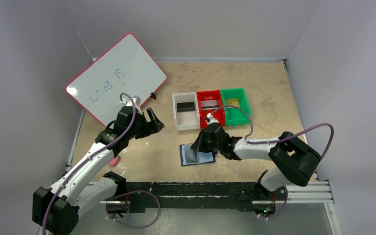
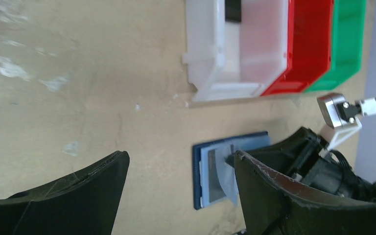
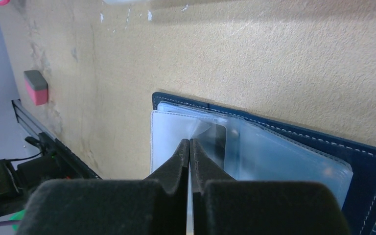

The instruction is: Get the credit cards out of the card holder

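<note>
While the card holder [image 1: 196,155] lies open and flat on the tan table [image 1: 264,93], just near of the three bins, the right gripper [image 1: 199,142] is down on it with its jaws pressed together. In the right wrist view the fingertips [image 3: 190,147] meet at the edge of a clear light-blue pocket sleeve [image 3: 186,129], which bows up from the navy cover; whether they pinch the sleeve itself cannot be told. A dark grey card shows in one of the visible pockets.

Far of the holder stand a white bin [image 1: 185,111], a red bin [image 1: 210,108] and a green bin [image 1: 236,105], side by side and touching. A black card [image 1: 185,106] lies in the white one, a silver-grey card [image 1: 209,104] in the red one, a gold-tan card [image 1: 233,102] in the green one.

Left of the bins, the left gripper [image 1: 150,120] hangs above bare table with its jaws spread wide, grasping nothing. A whiteboard [image 1: 116,78] with a pink rim leans at the far left, and a pink eraser [image 1: 113,161] sits by the left arm.
</note>
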You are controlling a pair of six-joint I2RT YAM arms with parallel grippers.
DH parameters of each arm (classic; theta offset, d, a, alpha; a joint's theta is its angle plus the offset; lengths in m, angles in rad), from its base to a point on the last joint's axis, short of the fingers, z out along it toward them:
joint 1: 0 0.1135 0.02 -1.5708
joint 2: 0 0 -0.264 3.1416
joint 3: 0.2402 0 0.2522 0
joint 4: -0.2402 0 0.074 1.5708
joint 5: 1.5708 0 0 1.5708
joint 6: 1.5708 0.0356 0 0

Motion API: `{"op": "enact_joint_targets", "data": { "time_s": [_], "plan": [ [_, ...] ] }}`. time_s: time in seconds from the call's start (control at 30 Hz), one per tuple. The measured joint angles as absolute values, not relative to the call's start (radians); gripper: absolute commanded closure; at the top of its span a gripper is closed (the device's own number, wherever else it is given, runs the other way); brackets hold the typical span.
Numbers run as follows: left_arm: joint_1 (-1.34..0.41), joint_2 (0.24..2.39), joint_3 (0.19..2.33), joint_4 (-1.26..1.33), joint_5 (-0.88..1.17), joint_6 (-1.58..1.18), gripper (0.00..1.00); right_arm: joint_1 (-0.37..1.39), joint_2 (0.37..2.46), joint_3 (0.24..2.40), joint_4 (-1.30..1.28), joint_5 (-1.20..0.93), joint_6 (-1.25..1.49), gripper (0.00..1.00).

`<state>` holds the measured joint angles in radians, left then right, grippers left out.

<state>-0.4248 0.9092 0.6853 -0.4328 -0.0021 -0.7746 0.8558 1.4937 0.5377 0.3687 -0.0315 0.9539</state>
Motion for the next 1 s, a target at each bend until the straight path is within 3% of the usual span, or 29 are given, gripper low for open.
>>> {"op": "enact_joint_targets", "data": {
  "time_s": [0.4,1.0],
  "plan": [
    [-0.679,1.028,0.632,-0.216,0.086,-0.919,0.22,0.836,1.485,0.498,0.446,-0.052,1.007,1.00],
    [-0.825,1.206,0.526,0.041,0.049,-1.114,0.25,0.810,1.485,0.453,0.503,-0.075,1.054,1.00]
  ]
}}
